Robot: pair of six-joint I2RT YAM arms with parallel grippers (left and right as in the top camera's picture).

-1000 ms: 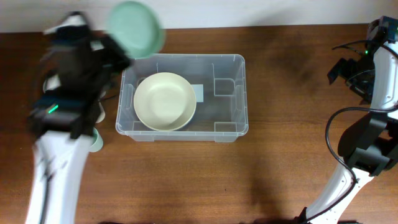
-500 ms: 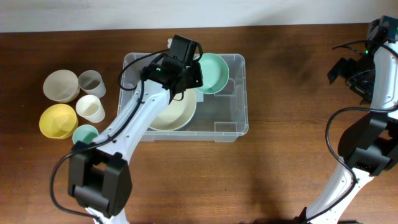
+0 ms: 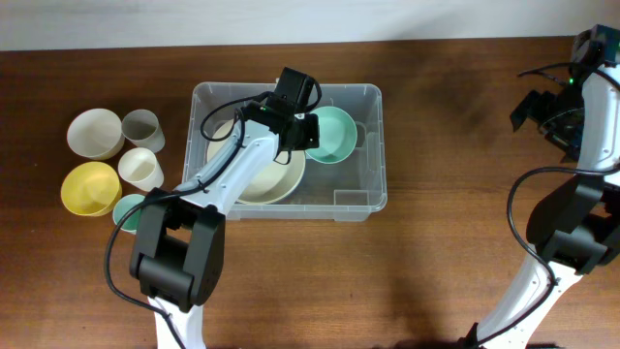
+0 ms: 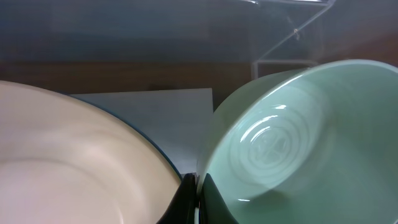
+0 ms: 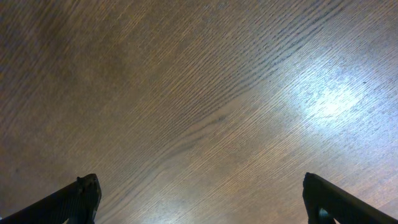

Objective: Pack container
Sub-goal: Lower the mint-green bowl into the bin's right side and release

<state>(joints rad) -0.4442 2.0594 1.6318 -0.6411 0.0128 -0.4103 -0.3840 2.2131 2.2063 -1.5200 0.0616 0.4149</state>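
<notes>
1. Overhead: the container (image 3: 360,184), a clear rect. bin, sits upper-centre of frame on the wood table (image 3: 436,271), long side running left-right.
2. Inside it, left half: a cream bowl (image 3: 276,179), upright and partly hidden under the left arm. Left wrist view shows its rim lower left (image 4: 74,162), w/ the bin's white label (image 4: 149,118) on the base behind it.
3. Inside it, centre-right, toward the far wall: a mint bowl (image 3: 334,136), open side up and a bit tilted. Its left edge is just beside the cream bowl's rim; you can't tell if they touch.
4. Your left gripper (image 3: 308,134) is down in the bin, fingers pinched tight on the mint bowl's left rim. Wrist view confirms it: the dark tips (image 4: 196,202) meet at the rim of that bowl (image 4: 292,137).
5. Left of the bin, well apart from it: a big off-white bowl (image 3: 95,133), a grey cup (image 3: 142,128), a white cup (image 3: 141,169), a yellow bowl (image 3: 91,187) and a small teal cup (image 3: 129,208), the last half hidden by the arm.
6. Your right gripper (image 5: 202,199) is at the far right edge of frame, over bare table, fingers spread fully wide w/ nothing between them.
</notes>
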